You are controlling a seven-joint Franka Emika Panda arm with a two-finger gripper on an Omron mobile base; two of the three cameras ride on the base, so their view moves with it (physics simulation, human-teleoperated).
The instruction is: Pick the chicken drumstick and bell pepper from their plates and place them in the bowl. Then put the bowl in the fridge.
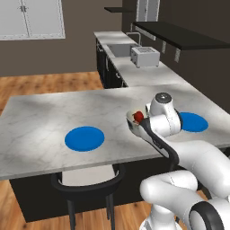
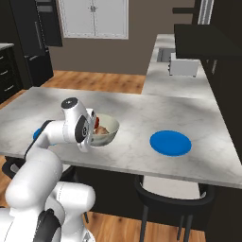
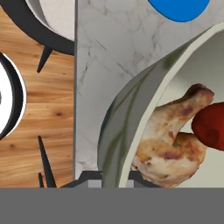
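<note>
The pale bowl [image 3: 127, 113] is at the counter's near edge, with my gripper [image 3: 116, 177] shut on its rim, one finger inside the wall and one outside. The golden-brown chicken drumstick [image 3: 175, 140] and the red bell pepper [image 3: 210, 124] lie inside it, touching. From the left base view the bowl [image 1: 133, 122] shows just left of my hand, the bell pepper [image 1: 139, 117] peeking out. In the right base view the bowl [image 2: 108, 131] is to the hand's right. Two blue plates [image 1: 84, 138] [image 1: 194, 122] lie bare on the marble counter [image 1: 54, 112]. The black fridge [image 2: 28, 42] stands far back on the left.
A black chair [image 1: 87, 182] is tucked under the counter's near edge, and another chair [image 2: 172, 198] sits below the right plate [image 2: 170, 142]. A toaster [image 1: 144, 56] and a sink are on the back counter. White double-door cabinets [image 2: 94, 18] hang on the far wall.
</note>
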